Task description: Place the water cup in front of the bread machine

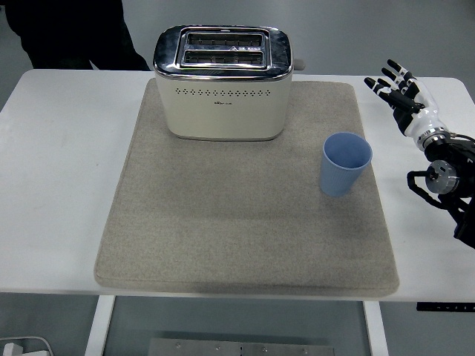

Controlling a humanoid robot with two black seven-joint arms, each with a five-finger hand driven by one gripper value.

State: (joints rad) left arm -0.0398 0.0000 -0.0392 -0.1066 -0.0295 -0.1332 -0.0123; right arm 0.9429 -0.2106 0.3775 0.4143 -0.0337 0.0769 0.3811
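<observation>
A light blue cup (pixel 345 164) stands upright on the right part of a grey mat (pixel 245 222). A cream toaster with a chrome top (pixel 223 83) stands at the back middle of the mat. The cup is to the right of the toaster and nearer to me. My right hand (pixel 401 90) comes in from the right edge, over the bare table, to the right of and beyond the cup. Its fingers are spread and hold nothing. It is apart from the cup. My left arm is out of view.
The white table (pixel 59 185) shows bare to the left and right of the mat. A person in dark clothes (pixel 67 33) stands at the top left behind the table.
</observation>
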